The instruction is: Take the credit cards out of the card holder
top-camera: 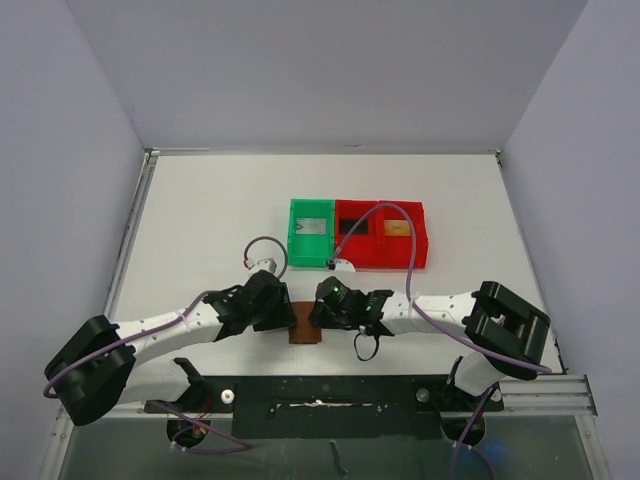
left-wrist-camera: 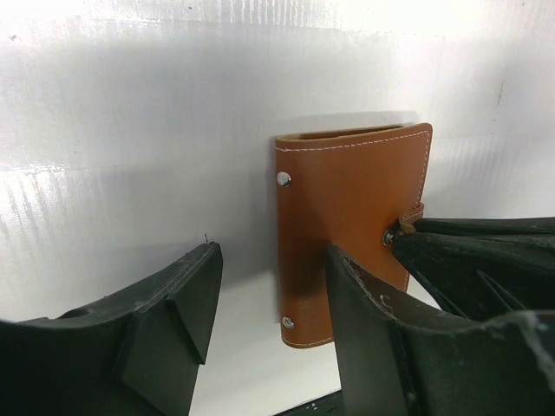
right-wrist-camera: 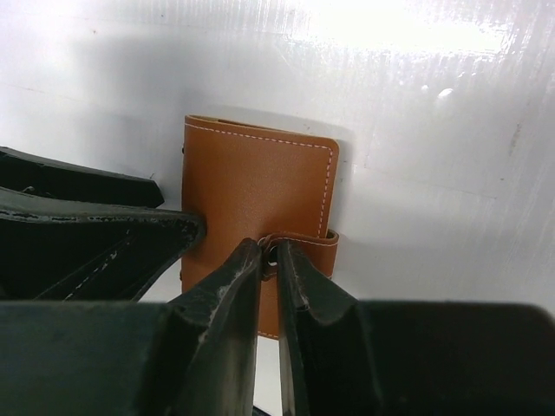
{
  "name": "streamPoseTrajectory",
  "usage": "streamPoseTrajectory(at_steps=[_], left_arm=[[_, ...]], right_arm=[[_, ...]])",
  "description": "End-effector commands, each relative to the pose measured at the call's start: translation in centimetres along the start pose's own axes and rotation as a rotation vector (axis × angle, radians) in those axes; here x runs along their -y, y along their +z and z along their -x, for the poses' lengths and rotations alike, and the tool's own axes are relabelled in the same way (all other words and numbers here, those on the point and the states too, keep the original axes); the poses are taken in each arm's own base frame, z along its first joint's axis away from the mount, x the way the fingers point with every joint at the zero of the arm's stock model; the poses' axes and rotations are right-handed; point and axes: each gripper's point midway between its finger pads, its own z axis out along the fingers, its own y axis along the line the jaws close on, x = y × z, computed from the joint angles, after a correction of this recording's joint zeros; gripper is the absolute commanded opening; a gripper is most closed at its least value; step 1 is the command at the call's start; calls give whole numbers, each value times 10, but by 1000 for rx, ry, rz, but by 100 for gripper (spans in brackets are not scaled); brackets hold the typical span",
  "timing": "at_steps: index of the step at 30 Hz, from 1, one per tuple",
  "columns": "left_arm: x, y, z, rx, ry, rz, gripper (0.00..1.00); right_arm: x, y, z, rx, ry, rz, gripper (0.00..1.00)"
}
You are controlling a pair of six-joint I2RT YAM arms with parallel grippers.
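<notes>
The card holder (top-camera: pixel 306 325) is a brown leather wallet, lying closed on the white table between both grippers. My right gripper (right-wrist-camera: pixel 270 250) is shut on the card holder's (right-wrist-camera: pixel 256 186) little brown tab (right-wrist-camera: pixel 305 245) at its snap. My left gripper (left-wrist-camera: pixel 270 260) is open, straddling the left edge of the card holder (left-wrist-camera: pixel 351 199). One of its fingers (left-wrist-camera: pixel 364 295) is over the leather and the other is over bare table. Further back lie the credit cards: a pale grey one (top-camera: pixel 311 227) in the green tray, and a black one (top-camera: pixel 352 228) and a golden-orange one (top-camera: pixel 397 229) in the red tray.
The green tray (top-camera: pixel 297 245) and the red tray (top-camera: pixel 420 250) stand side by side at mid-table behind the grippers. Grey walls close in the table on three sides. A black rail with the arm bases runs along the near edge.
</notes>
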Motion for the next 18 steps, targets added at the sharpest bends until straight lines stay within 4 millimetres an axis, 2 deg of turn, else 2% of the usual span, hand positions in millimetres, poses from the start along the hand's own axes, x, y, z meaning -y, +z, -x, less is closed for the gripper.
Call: streamPoseTrajectory(at_steps=[1, 5, 13, 18], left_arm=[[-10, -4, 0, 5, 6, 53, 50], [-7, -6, 0, 7, 5, 35, 50], [14, -14, 7, 29, 5, -71, 51], [21, -16, 10, 27, 18, -86, 52]], right_arm=[[7, -5, 2, 11, 7, -16, 10], [13, -9, 6, 26, -3, -50, 11], [40, -23, 12, 53, -34, -171, 24], [40, -25, 15, 53, -42, -180, 25]])
